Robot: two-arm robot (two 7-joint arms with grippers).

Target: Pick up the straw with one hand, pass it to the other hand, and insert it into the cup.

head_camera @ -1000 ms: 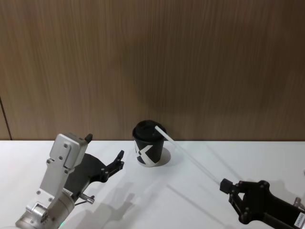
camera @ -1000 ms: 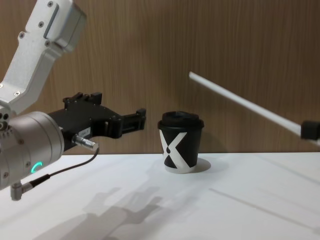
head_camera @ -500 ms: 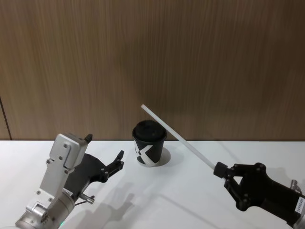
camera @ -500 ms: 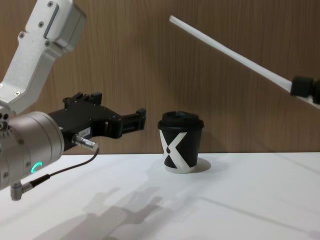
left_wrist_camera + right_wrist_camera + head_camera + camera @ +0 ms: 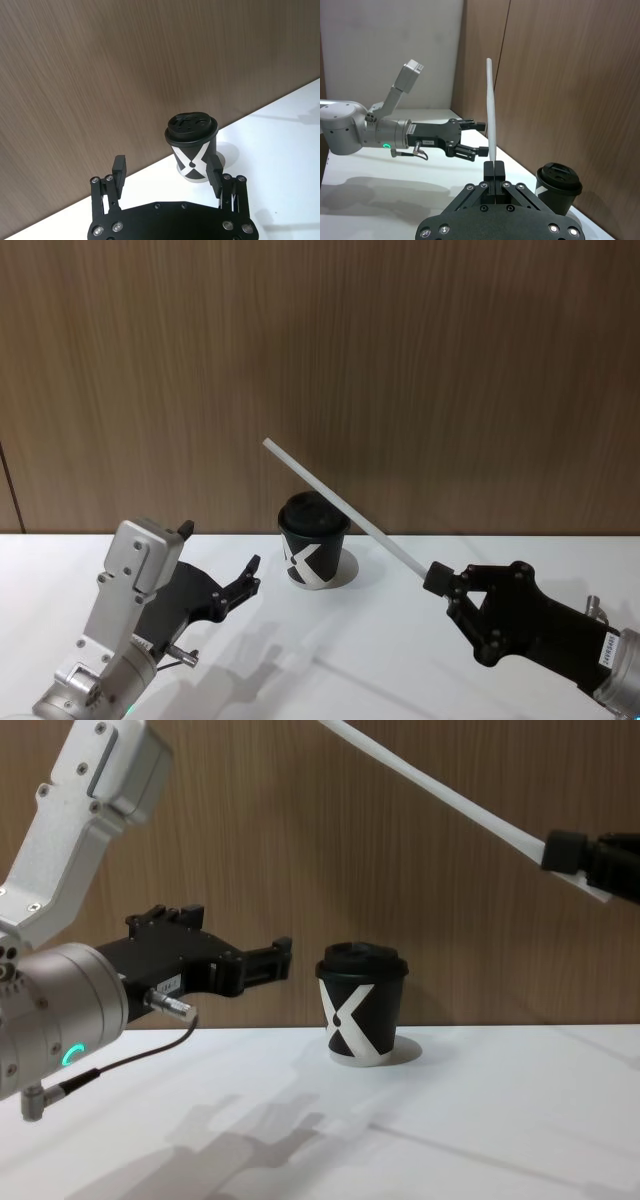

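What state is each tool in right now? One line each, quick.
Left tool: open, empty, aimed toward the cup.
Right tool: closed on one end of the straw, holding it up at a slant.

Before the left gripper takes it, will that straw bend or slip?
Probably stiff and light: the straw juts out straight, without sag, though the right gripper pinches only one end. Being thin, it may pivot in that pinch when the open left gripper closes.

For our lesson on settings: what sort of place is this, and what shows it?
Probably a robot test bench: plain white table, wood-panelled wall, and a lidded cup and straw as props.
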